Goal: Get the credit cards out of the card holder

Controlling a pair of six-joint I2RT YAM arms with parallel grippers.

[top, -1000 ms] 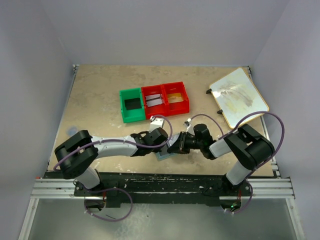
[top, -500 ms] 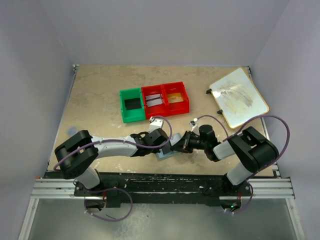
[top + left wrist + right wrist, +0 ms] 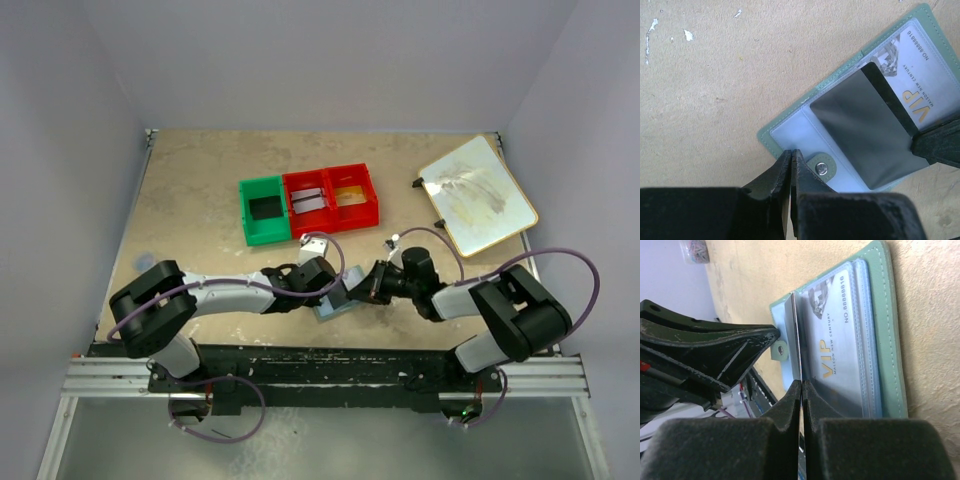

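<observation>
Edgewise between right jaws, dark card (image 3: 860,132)

Tan table (image 3: 200,180) carries three bins (image 3: 330,198), perhaps joined, a cream board (image 3: 478,195), the open card holder (image 3: 790,131).

Both arms stretch out low from their bases with the forearms angled inward, so the two hands come nearly tip to tip. The left hand (image 3: 791,156) has its fingers pressed tight together, tips down. The right hand (image 3: 801,386), just off to the left hand's right, is clamped too, its fingers (image 3: 785,410) nipping a dark credit card (image 3: 860,135) edge-on between them
</observation>
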